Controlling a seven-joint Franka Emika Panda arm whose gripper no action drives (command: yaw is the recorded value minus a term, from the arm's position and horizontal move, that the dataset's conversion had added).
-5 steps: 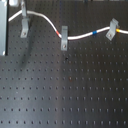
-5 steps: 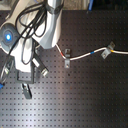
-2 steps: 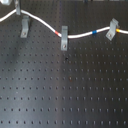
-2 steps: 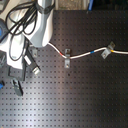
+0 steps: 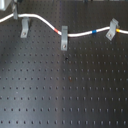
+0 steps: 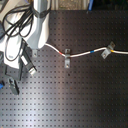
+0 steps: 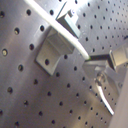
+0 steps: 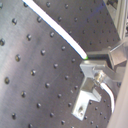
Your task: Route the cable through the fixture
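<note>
On my feeds the cable (image 5: 80,36) lies as one long white line across the far part of the black perforated tabletop (image 5: 65,95), with a red band just beside the darker upright clip (image 5: 64,38), a blue band further along, and a yellow-orange band at the strongly slanted clip (image 5: 112,30) toward the first exterior view's right. The fixture (image 5: 24,27) stands toward the first exterior view's left. There the cable crosses its slotted top and seems to be held just above the slot, though I can't tell how high. In the first wrist view I see that same light-grey post (image 7: 52,47) with the white cord running clear of its top toward the fingers (image 7: 116,57). In the second wrist view the fingers (image 8: 97,66) look drawn narrow onto the cable (image 8: 55,27), which enters them on one side and trails out on the other. In the second exterior view the white arm (image 6: 35,30) covers the fixture's top, so I only follow the cable (image 6: 85,53) from the arm out to the other two clips.
</note>
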